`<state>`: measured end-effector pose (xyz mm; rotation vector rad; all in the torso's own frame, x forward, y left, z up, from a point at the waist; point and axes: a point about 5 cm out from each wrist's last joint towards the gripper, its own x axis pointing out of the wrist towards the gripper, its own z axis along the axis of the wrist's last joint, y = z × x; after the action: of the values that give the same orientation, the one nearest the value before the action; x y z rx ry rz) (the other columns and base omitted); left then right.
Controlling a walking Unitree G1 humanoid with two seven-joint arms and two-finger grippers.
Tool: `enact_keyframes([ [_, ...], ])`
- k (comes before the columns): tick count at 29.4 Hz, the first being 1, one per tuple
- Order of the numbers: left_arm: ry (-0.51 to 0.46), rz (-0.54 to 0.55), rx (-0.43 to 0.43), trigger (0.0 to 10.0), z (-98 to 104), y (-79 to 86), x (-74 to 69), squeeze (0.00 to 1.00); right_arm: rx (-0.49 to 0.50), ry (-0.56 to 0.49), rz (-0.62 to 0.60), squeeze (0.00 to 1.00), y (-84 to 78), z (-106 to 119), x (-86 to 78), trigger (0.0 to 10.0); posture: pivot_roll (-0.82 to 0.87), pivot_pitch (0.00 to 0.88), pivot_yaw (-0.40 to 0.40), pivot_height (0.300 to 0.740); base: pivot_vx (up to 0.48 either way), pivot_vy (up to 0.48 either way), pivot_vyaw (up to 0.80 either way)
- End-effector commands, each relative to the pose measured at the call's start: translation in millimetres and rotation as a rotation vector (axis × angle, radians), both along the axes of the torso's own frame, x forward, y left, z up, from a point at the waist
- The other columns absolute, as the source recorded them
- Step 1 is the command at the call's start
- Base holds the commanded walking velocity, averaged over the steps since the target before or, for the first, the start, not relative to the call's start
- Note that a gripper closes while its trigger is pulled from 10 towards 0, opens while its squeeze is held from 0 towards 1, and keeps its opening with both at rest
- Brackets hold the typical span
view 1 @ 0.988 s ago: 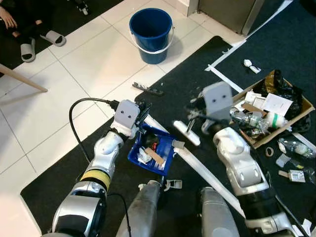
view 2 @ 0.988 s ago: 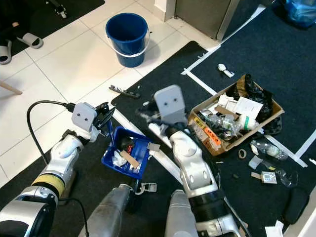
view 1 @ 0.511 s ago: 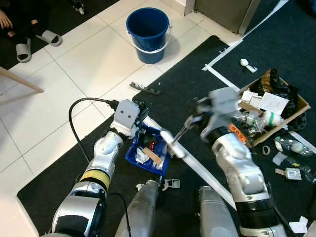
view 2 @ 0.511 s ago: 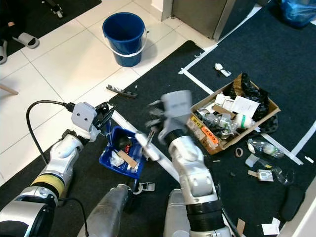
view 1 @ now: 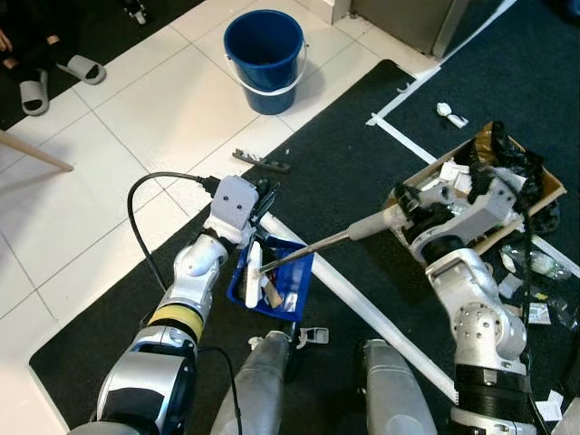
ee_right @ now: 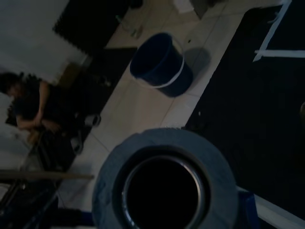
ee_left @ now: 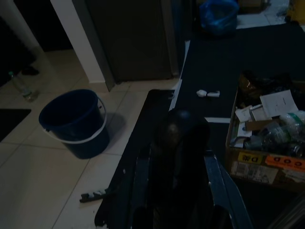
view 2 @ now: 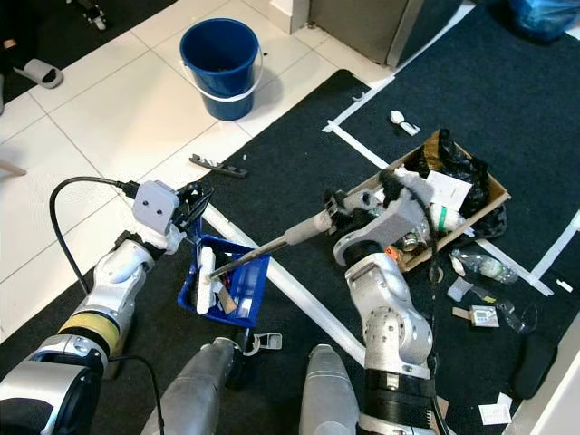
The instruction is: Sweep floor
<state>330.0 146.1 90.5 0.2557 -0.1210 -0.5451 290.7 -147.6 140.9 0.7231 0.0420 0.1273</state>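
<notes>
Brush [view 1: 255, 265] inside dustpan [view 1: 299, 276] rim

On the black mat [view 1: 344, 172], the left gripper [view 1: 261, 201] grips the rear edge of the blue dustpan [view 1: 272, 281] while the right gripper [view 1: 405, 207] holds a brush [view 1: 304, 252] whose white head lies in the dustpan; blue bucket [view 1: 264, 56] stands well beyond the dustpan on the white tiles.

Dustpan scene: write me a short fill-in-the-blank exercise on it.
1. The left hand holds a blue ____ with litter in it.
2. The brush held by the right hand has its white head inside the ____.
3. The bucket on the white tiles is ____ in colour.

Missing words: dustpan; dustpan; blue
</notes>
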Motion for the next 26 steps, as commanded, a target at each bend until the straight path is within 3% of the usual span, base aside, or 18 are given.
enact_keyframes([
  [1, 0.167, -0.055, 0.031, 10.0, -34.4, -10.6, -16.7, 0.0, 0.216, -0.079, 0.067, 0.0, 21.1, 10.6, -2.2, 10.0, -0.05, 0.292, 0.028, 0.74, 0.0, 0.0, 0.0],
  [6, 0.173, -0.058, 0.033, 10.0, -34.9, -13.1, -15.9, 0.0, 0.259, -0.162, -0.059, 0.0, -10.0, 28.5, 3.3, 10.0, -0.05, 0.278, 0.029, 0.74, 0.0, 0.0, 0.0],
  [9, 0.177, -0.062, 0.035, 10.0, -36.2, -14.6, -16.6, 0.0, 0.22, -0.2, -0.115, 0.0, -23.6, 38.4, 6.2, 10.0, -0.05, 0.271, 0.029, 0.74, 0.0, 0.0, 0.0],
  [10, 0.179, -0.065, 0.038, 10.0, -36.9, -15.6, -17.1, 0.0, 0.159, -0.211, -0.146, 0.0, -30.3, 42.6, 8.1, 10.0, -0.05, 0.262, 0.027, 0.74, 0.0, 0.0, 0.0],
  [11, 0.179, -0.065, 0.038, 10.0, -36.9, -15.6, -17.1, 0.0, 0.159, -0.211, -0.146, 0.0, -30.3, 42.6, 8.1, 10.0, -0.05, 0.262, 0.027, 0.74, 0.0, 0.0, 0.0],
  [13, 0.181, -0.069, 0.043, 10.0, -37.5, -16.8, -17.3, 0.0, 0.012, -0.23, -0.201, 0.0, -40.9, 52.9, 10.2, 10.0, -0.05, 0.254, 0.027, 0.74, 0.0, 0.0, 0.0],
  [14, 0.181, -0.069, 0.043, 10.0, -37.5, -16.8, -17.3, 0.0, 0.012, -0.23, -0.201, 0.0, -40.9, 52.9, 10.2, 10.0, -0.05, 0.254, 0.027, 0.74, 0.0, 0.0, 0.0],
  [15, 0.18, -0.07, 0.044, 10.0, -37.5, -17.0, -17.2, 0.0, -0.067, -0.232, -0.222, 0.0, -44.2, 56.5, 10.2, 10.0, -0.05, 0.25, 0.028, 0.74, 0.0, 0.0, 0.0],
  [16, 0.18, -0.07, 0.044, 10.0, -37.5, -17.0, -17.2, 0.0, -0.067, -0.232, -0.222, 0.0, -44.2, 56.5, 10.2, 10.0, -0.05, 0.25, 0.028, 0.74, 0.0, 0.0, 0.0],
  [17, 0.18, -0.07, 0.044, 10.0, -37.1, -17.3, -16.8, 0.0, -0.133, -0.23, -0.231, 0.0, -46.1, 59.7, 10.1, 10.0, -0.05, 0.241, 0.026, 0.74, 0.0, 0.0, 0.0],
  [19, 0.18, -0.07, 0.044, 10.0, -37.1, -17.3, -16.8, 0.0, -0.133, -0.23, -0.231, 0.0, -46.1, 59.7, 10.1, 10.0, -0.05, 0.241, 0.026, 0.74, 0.0, 0.0, 0.0],
  [21, 0.181, -0.069, 0.041, 10.0, -36.8, -18.9, -15.9, 0.0, -0.318, -0.178, -0.239, 0.0, -51.2, 60.1, 10.8, 10.0, -0.06, 0.222, 0.022, 0.74, 0.0, 0.0, 0.0],
  [22, 0.181, -0.069, 0.041, 10.0, -36.8, -18.9, -15.9, 0.0, -0.318, -0.178, -0.239, 0.0, -51.2, 60.1, 10.8, 10.0, -0.06, 0.222, 0.022, 0.74, 0.0, 0.0, 0.0],
  [26, 0.184, -0.071, 0.038, 10.0, -36.7, -22.3, -14.8, 0.0, -0.527, -0.093, -0.306, 0.0, -70.4, 57.3, 11.1, 10.0, -0.07, 0.205, 0.024, 0.74, 0.0, 0.0, 0.0],
])
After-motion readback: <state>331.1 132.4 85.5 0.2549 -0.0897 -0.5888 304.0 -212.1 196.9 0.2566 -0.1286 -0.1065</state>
